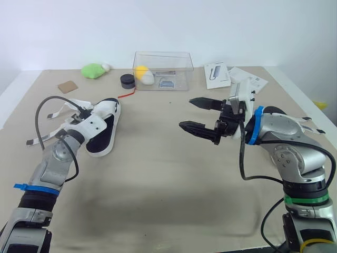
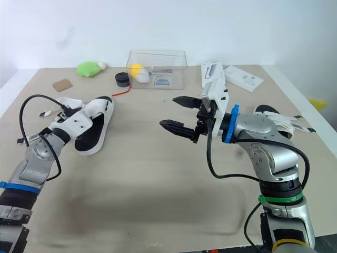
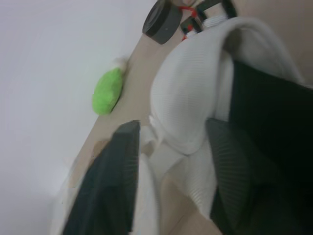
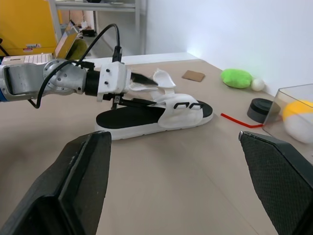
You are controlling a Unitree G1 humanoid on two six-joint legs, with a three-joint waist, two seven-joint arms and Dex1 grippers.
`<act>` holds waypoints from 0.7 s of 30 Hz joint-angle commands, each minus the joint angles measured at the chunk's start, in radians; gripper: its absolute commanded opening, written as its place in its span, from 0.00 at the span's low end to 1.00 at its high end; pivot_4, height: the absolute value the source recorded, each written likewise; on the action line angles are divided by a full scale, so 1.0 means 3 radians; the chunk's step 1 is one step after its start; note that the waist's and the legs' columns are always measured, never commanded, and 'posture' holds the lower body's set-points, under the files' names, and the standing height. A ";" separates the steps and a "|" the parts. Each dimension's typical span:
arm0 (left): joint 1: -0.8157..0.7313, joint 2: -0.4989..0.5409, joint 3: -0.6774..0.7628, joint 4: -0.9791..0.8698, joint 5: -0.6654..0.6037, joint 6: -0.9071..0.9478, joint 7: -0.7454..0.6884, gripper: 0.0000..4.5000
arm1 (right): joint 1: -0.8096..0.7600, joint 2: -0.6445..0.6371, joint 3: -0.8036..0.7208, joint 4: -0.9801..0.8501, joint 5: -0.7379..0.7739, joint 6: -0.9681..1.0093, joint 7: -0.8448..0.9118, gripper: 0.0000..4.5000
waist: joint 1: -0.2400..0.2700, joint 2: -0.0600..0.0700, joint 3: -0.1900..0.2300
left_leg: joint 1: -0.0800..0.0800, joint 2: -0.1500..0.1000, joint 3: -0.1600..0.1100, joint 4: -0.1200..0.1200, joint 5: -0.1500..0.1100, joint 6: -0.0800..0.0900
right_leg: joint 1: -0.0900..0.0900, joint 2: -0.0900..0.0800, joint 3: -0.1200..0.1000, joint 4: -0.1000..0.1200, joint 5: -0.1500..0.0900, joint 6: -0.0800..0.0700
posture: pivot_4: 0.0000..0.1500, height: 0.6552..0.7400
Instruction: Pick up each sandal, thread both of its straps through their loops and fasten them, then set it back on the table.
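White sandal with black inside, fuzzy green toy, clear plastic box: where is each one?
White sandal with black footbed (image 4: 129,117): right wrist view, on the footbed.
Fuzzy green toy (image 1: 93,70): left eye view, its middle.
Clear plastic box (image 1: 181,71): left eye view, its clear wall.

Bright, even light; soft, faint shadows across table (image 1: 168,179)
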 commanded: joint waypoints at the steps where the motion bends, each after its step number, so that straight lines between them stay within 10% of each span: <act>1: 0.0095 0.0022 0.0234 -0.0280 -0.0031 -0.0017 0.0171 0.21 | 0.0006 -0.0039 -0.0111 -0.0165 0.0031 -0.0035 -0.0032 1.00 | 0.0000 0.0000 0.0000 | 0.0000 0.0000 0.0000 0.0000 0.0000 0.0000 | 0.0000 0.0000 0.0000 0.0000 0.0000 0.0000 | 1.00 1.00; 3: 0.0180 0.0032 0.0358 -0.0410 -0.0065 0.0012 0.0237 0.09 | 0.0029 -0.0042 -0.0117 -0.0186 0.0036 -0.0026 -0.0047 1.00 | -0.0002 0.0000 0.0000 | 0.0000 0.0000 0.0000 0.0000 0.0000 0.0000 | -0.0001 0.0000 0.0001 0.0000 0.0000 0.0000 | 1.00 1.00; 15: 0.0268 0.0003 0.0178 -0.0614 0.0072 0.0101 0.0086 0.81 | 0.0031 -0.0038 -0.0076 -0.0201 0.0013 -0.0014 -0.0078 1.00 | -0.0004 -0.0001 -0.0001 | 0.0000 0.0000 0.0001 0.0001 0.0001 0.0000 | -0.0001 0.0001 0.0001 0.0001 0.0001 -0.0001 | 1.00 1.00; 21: -0.0129 -0.0057 -0.0054 -0.0137 0.0304 0.0170 0.0167 0.85 | 0.0010 -0.0029 -0.0073 -0.0211 0.0008 -0.0006 -0.0130 1.00 | -0.0003 -0.0003 0.0000 | 0.0000 -0.0001 0.0002 0.0002 0.0002 0.0000 | -0.0001 0.0004 -0.0001 0.0002 0.0002 -0.0001 | 1.00 1.00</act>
